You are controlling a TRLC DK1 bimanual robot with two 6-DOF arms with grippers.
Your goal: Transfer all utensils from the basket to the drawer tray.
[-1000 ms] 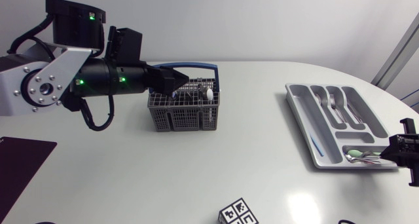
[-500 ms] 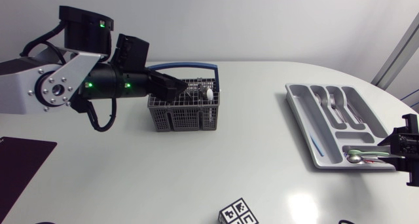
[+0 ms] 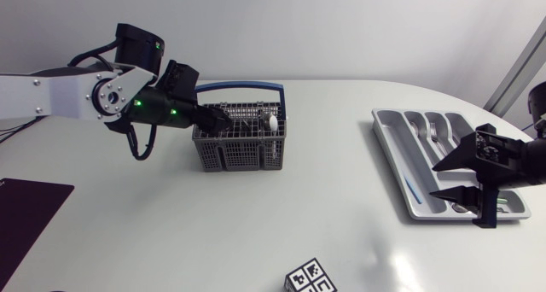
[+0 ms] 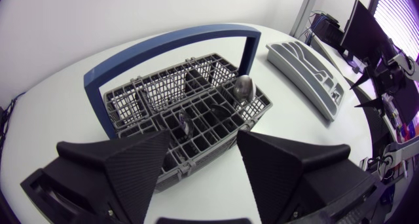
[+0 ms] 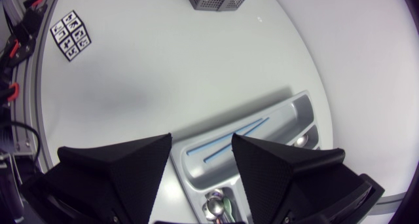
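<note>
At the basket [image 3: 241, 152], my left end effector [image 3: 220, 119] spread wide, empty; right end effector [image 3: 437, 180] wide, empty, over drawer tray [image 3: 389, 147].

Bright, even light from overhead. White table [image 3: 341, 207] carries a soft glare patch near its front edge. Faint diffuse shadows beside basket [image 3: 239, 158] and tray [image 3: 392, 160]; broad soft shadow in right wrist view. Green lamps glow on left arm [image 3: 68, 96]

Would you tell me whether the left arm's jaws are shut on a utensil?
No, the left arm's jaws stand wide apart at the basket, and neither touches a utensil.
</note>
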